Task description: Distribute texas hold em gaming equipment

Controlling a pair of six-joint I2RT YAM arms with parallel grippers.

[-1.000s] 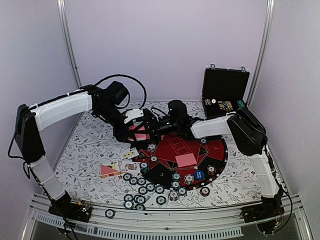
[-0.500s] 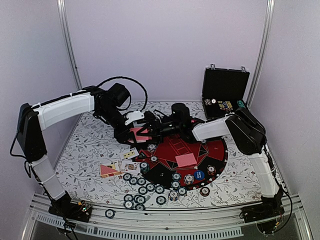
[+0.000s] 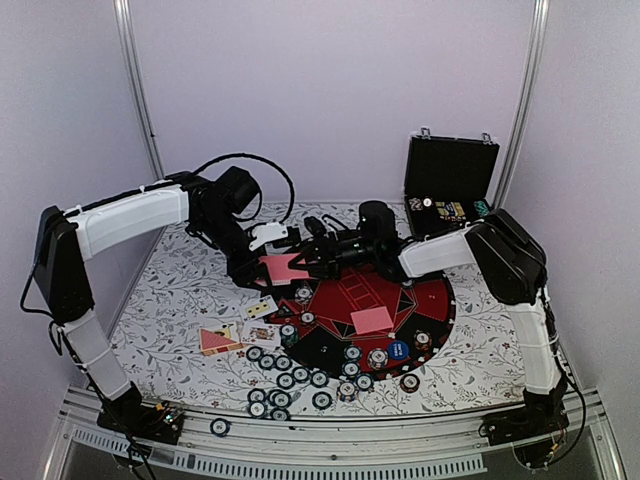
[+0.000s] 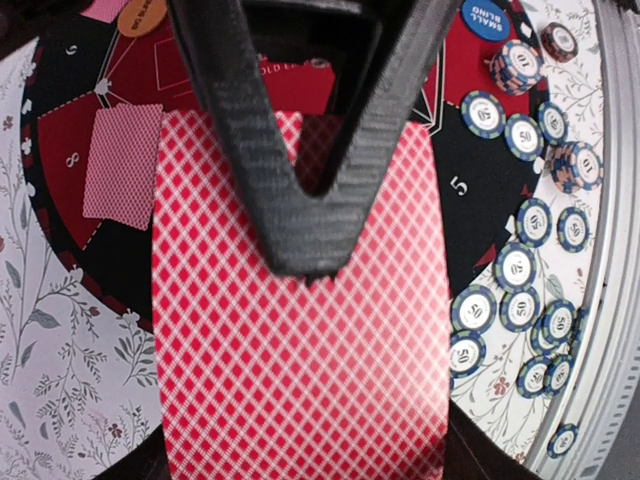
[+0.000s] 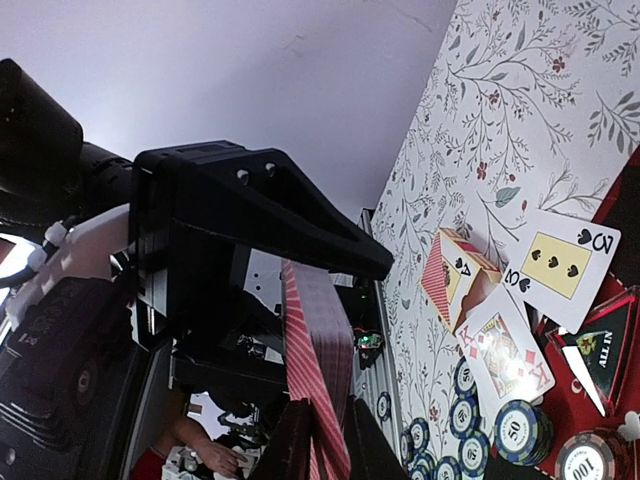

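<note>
So the deck [image 4: 300, 350] is up in the air over the mat's [image 3: 430, 300] far-left rim, pinched flat by the left gripper [image 4: 305, 265], jaws closed on it. The right gripper [image 5: 325, 450] is at the opposite end, fingers tight against the deck's edge. There's bare floral table [image 3: 170, 290] to the left of them, and chips [image 3: 285, 380] crowd the mat's near rim. The left wrist view shows two face-down cards [image 4: 122, 165] on the mat. The right wrist view shows face-up cards [image 5: 560, 262] on the table instead.
</note>
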